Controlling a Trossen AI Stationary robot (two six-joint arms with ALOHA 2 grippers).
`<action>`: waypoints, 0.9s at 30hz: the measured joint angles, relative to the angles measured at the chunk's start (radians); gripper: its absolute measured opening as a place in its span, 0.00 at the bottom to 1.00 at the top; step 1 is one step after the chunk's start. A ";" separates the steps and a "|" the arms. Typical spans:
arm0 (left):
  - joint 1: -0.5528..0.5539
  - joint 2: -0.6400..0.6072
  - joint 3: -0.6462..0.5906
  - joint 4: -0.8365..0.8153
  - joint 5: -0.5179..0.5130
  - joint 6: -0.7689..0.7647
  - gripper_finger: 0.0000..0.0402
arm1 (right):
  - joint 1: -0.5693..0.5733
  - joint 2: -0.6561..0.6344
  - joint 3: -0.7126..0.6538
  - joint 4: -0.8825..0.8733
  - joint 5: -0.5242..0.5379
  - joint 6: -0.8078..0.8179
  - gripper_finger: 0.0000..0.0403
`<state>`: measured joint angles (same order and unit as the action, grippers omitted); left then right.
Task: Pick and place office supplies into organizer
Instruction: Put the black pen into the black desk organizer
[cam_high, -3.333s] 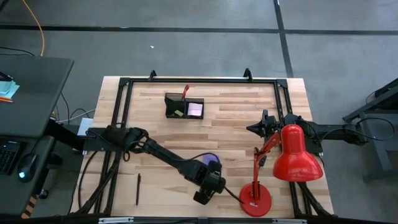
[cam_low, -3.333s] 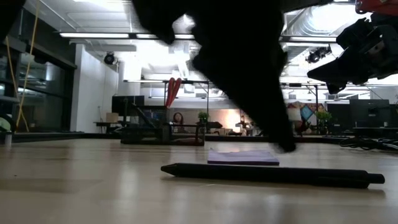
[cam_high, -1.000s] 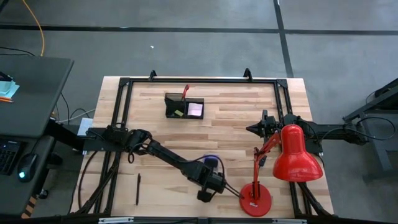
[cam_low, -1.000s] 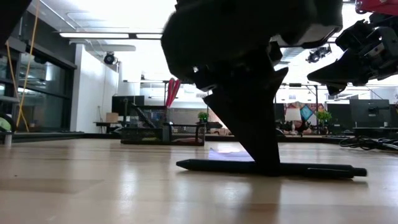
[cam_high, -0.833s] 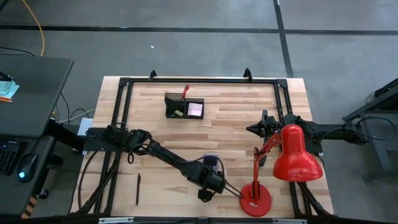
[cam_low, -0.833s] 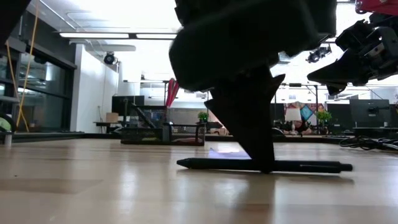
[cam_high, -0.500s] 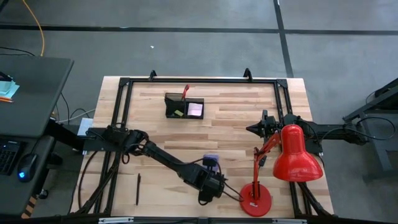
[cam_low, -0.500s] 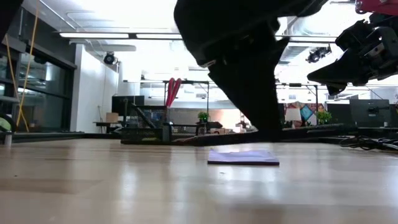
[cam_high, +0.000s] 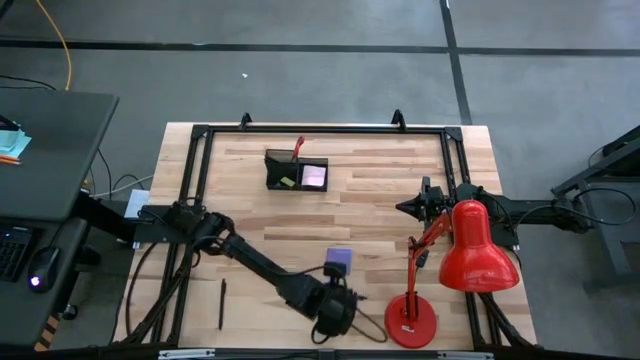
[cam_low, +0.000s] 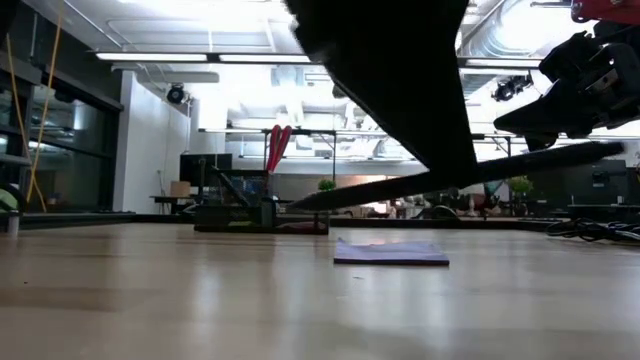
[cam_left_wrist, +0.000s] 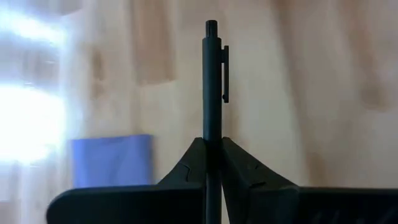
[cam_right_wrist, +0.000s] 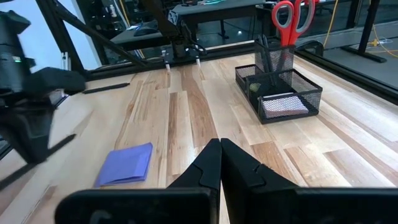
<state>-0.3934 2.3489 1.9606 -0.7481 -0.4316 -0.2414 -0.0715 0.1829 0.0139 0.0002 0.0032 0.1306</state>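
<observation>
Reaching diagonally across the table (cam_high: 380, 215) from its mount at the left edge, the left arm stretches low toward the near edge, with the left gripper (cam_high: 335, 312) close to the red desk lamp's (cam_high: 470, 250) round base. The low view shows this arm as a large dark mass coming down from above.

A thin dark pen (cam_left_wrist: 211, 93) runs straight out between the left gripper's fingers (cam_left_wrist: 239, 171), clip visible near its far end. In the low view the same pen hangs tilted in the air, clear of the wood. The left gripper is clenched on this pen.

A purple sticky-note pad (cam_high: 339, 258) lies flat on the table just beyond the left gripper, apart from it. A second dark pen (cam_high: 222, 303) lies on the wood near the left edge, well apart from the gripper.

The organizer (cam_high: 296, 171), a black mesh box, sits toward the far side of the table. In the right wrist view, red-handled scissors (cam_right_wrist: 291, 15) stand upright in one compartment and a pale pink pad (cam_right_wrist: 283, 104) lies in another. A small yellowish piece (cam_high: 287, 182) shows inside it from above.

The right arm waits at the right side of the table, its right gripper (cam_right_wrist: 219, 163) pressed shut on nothing, raised above the wood.
</observation>
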 joint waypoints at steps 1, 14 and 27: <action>-0.002 0.000 0.000 -0.001 0.004 -0.001 0.01 | 0.000 0.000 0.000 0.000 0.000 0.000 0.00; 0.001 -0.285 -0.516 0.456 0.003 0.010 0.01 | 0.000 0.000 0.000 0.000 0.000 0.000 0.00; 0.088 -0.776 -1.241 1.166 -0.084 0.171 0.01 | 0.000 0.002 0.000 0.001 0.000 0.000 0.00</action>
<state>-0.3049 1.5731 0.7200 0.4183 -0.5160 -0.0704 -0.0711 0.1851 0.0139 0.0010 0.0032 0.1307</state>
